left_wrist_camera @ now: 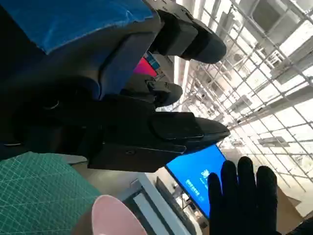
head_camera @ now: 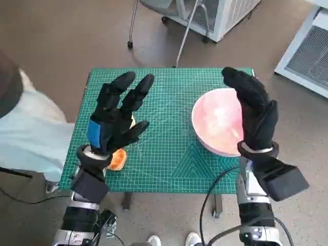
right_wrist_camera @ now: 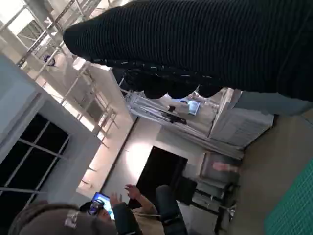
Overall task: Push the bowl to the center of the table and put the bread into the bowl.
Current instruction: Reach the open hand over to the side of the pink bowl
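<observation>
Pink bowl (head_camera: 218, 123) at my right hand (head_camera: 254, 110); bread (head_camera: 119, 160) under my left hand (head_camera: 115, 120); both hands' fingers spread, holding nothing.

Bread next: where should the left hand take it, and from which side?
Judging by the head view, come from above. The bread lies low on the green mat near the table's front-left edge, mostly hidden under the left hand, so pinching across its rounded orange sides seems best. Its full shape is unclear.

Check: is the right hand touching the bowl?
No. In the head view the right hand overlaps the pink bowl's right rim, raised and open, well above the bowl.
</observation>
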`<action>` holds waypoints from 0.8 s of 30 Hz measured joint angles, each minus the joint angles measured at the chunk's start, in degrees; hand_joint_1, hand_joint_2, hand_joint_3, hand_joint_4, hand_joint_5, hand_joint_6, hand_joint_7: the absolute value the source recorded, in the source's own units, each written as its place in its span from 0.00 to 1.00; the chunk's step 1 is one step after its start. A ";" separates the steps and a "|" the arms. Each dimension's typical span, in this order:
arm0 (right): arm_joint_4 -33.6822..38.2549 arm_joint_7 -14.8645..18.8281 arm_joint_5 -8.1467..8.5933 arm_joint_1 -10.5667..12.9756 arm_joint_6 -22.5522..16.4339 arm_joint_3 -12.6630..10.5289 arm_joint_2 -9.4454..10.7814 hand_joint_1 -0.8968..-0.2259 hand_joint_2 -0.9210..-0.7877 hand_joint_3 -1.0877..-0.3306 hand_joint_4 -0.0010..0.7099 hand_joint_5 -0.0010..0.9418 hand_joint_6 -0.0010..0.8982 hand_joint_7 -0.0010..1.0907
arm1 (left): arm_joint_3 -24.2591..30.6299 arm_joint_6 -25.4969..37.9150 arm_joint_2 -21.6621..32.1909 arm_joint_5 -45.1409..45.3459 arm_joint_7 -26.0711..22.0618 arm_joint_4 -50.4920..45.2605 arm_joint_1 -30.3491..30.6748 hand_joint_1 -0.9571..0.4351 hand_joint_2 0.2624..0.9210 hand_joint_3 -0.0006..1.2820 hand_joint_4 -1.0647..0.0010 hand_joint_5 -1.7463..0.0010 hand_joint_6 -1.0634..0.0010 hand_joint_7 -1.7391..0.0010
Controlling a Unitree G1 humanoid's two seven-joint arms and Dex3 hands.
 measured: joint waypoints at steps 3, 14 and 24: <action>0.00 0.00 -0.06 0.29 -0.03 -0.01 0.00 0.50 0.00 0.43 0.54 0.01 0.04 0.76 | 0.00 -0.03 -0.05 0.00 0.00 0.01 0.00 0.53 1.00 0.19 0.61 1.00 0.76 0.68; 0.74 0.00 -0.07 0.47 -0.45 -0.12 -0.20 0.50 0.00 0.43 0.54 0.01 0.04 0.75 | 0.01 -0.03 -0.06 -0.13 -0.03 0.08 0.00 0.53 1.00 0.19 0.61 1.00 0.76 0.69; 1.59 0.00 -0.08 0.45 -1.01 -0.17 -0.22 0.52 0.00 0.43 0.54 0.01 0.04 0.75 | 0.01 -0.02 -0.07 -0.15 -0.09 0.07 0.00 0.53 1.00 0.19 0.61 1.00 0.75 0.69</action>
